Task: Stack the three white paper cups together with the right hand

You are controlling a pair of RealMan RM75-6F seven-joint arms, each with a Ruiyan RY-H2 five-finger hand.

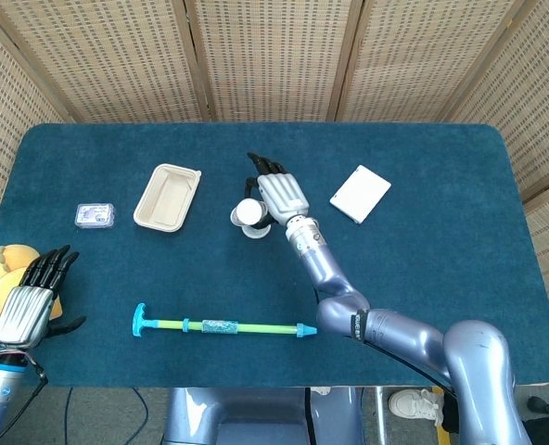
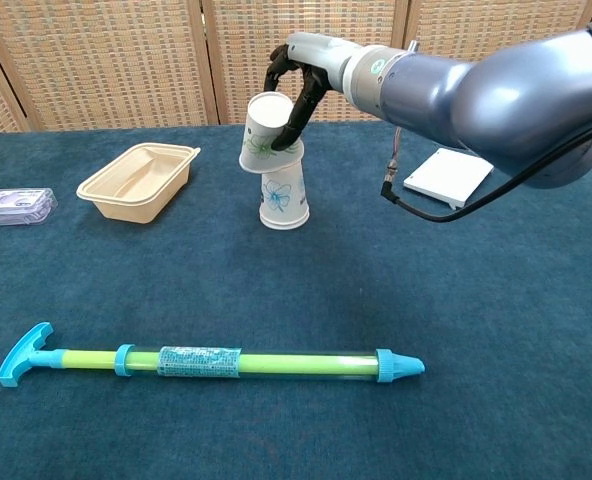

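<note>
Head view. The right hand (image 1: 276,196) lay at the centre of the frame, its dark fingers (image 1: 261,167) wrapped round a white paper cup (image 1: 246,212) whose closed base faced the camera. A second cup (image 1: 255,229) showed partly beneath it, just below in the frame. A third cup could not be made out. The left hand (image 1: 29,303) rested at the lower left edge, fingers slightly spread and holding nothing, close beside a yellow plush toy (image 1: 4,269). On the blue counter (image 1: 441,278) a beige tray (image 1: 167,197) lay left of centre, a small clear box (image 1: 95,215) further left, a white card (image 1: 360,194) right of centre, and a green and blue pump tube (image 1: 221,326) along the lower middle.

Chest view. The right hand (image 2: 298,70) appeared at upper centre, fingers (image 2: 299,105) pinching the tilted cup (image 2: 263,133) at its side. This cup's rim sat at the base of the upside-down cup (image 2: 283,201), which stood on the counter (image 2: 496,330). The tray (image 2: 139,181), clear box (image 2: 17,206), card (image 2: 449,177) and pump tube (image 2: 211,362) kept well apart from the cups.
</note>
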